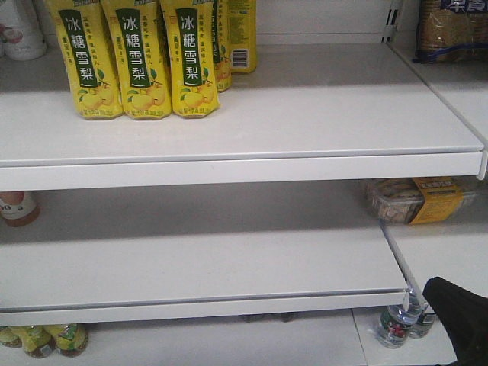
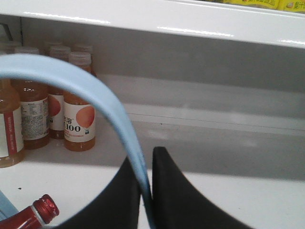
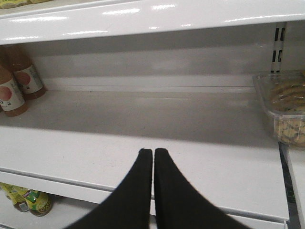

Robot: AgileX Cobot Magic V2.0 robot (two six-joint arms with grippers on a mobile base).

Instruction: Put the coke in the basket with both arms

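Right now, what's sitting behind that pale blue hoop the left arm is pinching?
Behind the basket handle, gripped by the left end effector, stand orange juice bottles on the white shelf. The hoop covers parts of some bottles, and the basket body is out of view.

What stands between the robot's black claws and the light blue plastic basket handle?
Nothing for the left gripper: it is shut on the light blue plastic basket handle. The right gripper, shut and empty, faces a white shelf. No coke can shows anywhere.
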